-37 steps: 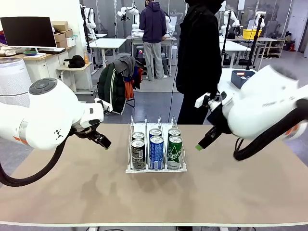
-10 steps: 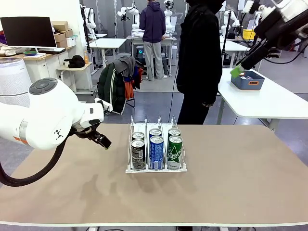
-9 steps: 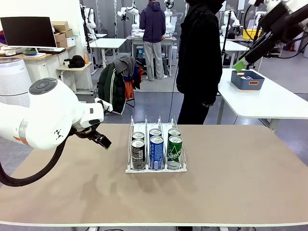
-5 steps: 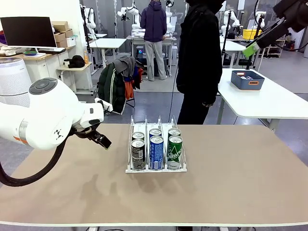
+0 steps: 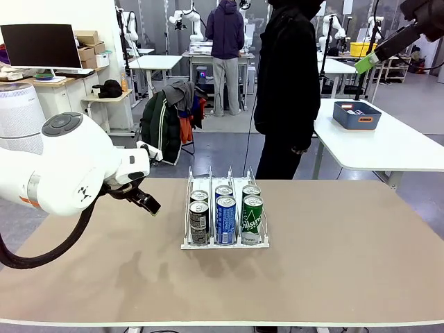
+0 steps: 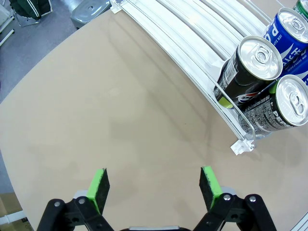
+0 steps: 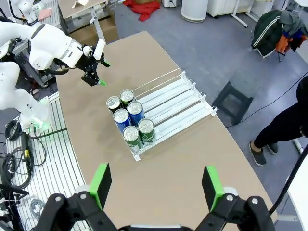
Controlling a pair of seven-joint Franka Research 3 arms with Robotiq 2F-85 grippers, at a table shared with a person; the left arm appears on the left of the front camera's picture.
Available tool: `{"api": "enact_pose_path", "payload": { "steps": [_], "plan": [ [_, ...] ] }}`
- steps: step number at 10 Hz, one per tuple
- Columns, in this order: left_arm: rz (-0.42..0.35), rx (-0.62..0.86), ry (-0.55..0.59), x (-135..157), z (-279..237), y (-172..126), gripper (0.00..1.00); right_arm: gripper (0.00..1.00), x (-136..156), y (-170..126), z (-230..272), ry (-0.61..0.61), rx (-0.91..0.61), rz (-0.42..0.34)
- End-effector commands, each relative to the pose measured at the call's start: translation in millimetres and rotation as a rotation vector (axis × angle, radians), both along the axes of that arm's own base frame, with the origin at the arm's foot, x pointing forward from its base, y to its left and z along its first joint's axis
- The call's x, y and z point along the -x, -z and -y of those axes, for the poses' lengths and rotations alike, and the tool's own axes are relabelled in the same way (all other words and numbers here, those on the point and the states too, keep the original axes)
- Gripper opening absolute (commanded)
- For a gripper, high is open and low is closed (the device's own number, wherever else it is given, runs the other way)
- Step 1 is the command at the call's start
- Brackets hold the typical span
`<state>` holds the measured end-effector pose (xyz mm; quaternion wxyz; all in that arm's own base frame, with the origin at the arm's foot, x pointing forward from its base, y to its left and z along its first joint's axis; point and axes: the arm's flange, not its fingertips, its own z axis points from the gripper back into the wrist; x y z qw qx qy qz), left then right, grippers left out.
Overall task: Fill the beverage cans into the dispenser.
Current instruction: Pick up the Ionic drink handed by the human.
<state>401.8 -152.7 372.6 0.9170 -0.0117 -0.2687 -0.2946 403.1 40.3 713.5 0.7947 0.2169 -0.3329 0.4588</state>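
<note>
**Front view.** The rack [image 5: 223, 244] sits mid-tabletop [image 5: 333, 270]. Six cans [image 5: 226, 220] stand upright in it, two to a lane, packed against the front lip, and the far part of each lane is bare. The left hand [image 5: 148, 205] hangs low to the rack's left, apart from it. The right hand [image 5: 368, 62] is high at the upper right, well away from the rack. A person [image 5: 288, 90] stands at the far edge, behind the rack.

**Left wrist view.** The left hand's pads [image 6: 99, 185] are spread wide with nothing between them, and bare tabletop lies beneath. The rack's front corner shows at the right with two dark cans and a blue one.

**Right wrist view.** This view looks down from high up. The right hand [image 7: 156, 185] is also wide and empty. The whole rack [image 7: 185, 98] lies below, with the cans [image 7: 130, 120] bunched at the lip end.

No loose can lies on the tabletop, so the filling looks far along, and any further can would likely come from the person. To place one well:

- Take it around mid-body with the jaws kept wide until they straddle it.
- Hold it upright and lower it into the bare far end of a lane, centred between the wire dividers.
- Let go only once its base rests flat, so it neither tips nor knocks its neighbours.
</note>
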Motion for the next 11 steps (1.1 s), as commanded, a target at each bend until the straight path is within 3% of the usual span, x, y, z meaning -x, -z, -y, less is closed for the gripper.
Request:
{"api": "enact_pose_path", "payload": {
  "steps": [1,4,11],
  "plan": [
    [-0.001,0.001,-0.002,-0.2,-1.0,0.3,1.0,1.0,2.6,0.5,0.0,-0.022,-0.004,0.001],
    [-0.001,0.001,-0.002,-0.2,-1.0,0.3,1.0,1.0,1.0,-0.7,-2.8,-0.001,0.007,0.002],
    [-0.001,0.001,-0.002,-0.2,-1.0,0.3,1.0,1.0,43.4,-32.8,-26.4,0.14,0.068,-0.027]
  ]
}}
